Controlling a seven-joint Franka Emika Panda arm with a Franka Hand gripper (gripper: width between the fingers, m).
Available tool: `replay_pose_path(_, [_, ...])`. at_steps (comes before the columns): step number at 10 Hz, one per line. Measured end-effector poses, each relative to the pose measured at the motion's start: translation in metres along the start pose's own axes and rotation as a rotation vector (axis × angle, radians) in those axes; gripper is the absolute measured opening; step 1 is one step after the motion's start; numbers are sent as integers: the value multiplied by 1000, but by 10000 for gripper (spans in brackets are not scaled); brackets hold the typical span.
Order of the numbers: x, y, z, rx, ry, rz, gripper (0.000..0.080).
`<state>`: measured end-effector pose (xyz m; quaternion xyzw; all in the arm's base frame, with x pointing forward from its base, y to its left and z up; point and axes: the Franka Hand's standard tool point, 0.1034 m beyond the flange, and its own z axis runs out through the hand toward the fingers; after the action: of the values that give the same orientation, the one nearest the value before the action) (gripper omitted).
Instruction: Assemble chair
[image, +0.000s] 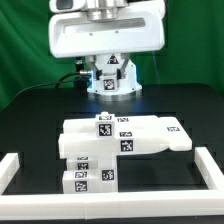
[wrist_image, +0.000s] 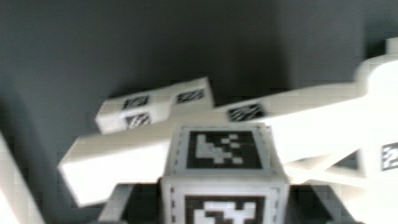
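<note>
Right, the chair (image: 120, 140) parts sit bunched mid-table (image: 30, 115), chunky white plastic slabs with black-and-white square tags. Up close one tagged block (wrist_image: 222, 160) takes up the lower middle of the wrist view, its lower edge cut off. The end effector (image: 110, 82) hangs behind the parts with a small tagged cube (image: 111, 70) clamped between its fingers. White rails (image: 20, 170) border the front.

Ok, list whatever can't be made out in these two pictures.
1. Robot body: exterior view, its top is cut off by the picture's upper edge.
2. Tags on the chair parts on the table: too small to read in the exterior view, blurred in the wrist view.
3. Tagged block in the gripper: in the wrist view its bottom is cut off by the edge, and it hides whatever lies behind it.
</note>
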<state>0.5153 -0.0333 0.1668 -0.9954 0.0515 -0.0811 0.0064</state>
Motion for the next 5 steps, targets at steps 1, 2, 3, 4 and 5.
replay_pose_path(1, [-2, 0, 0, 9, 6, 5, 282])
replay_pose_path(2, [-2, 0, 1, 8, 5, 4, 282])
replay_pose_path(3, [-2, 0, 2, 6, 4, 3, 282])
replay_pose_path(4, [0, 1, 5, -5, 11, -6, 282])
replay_pose_path(5, [3, 3, 15, -29, 16, -17, 282])
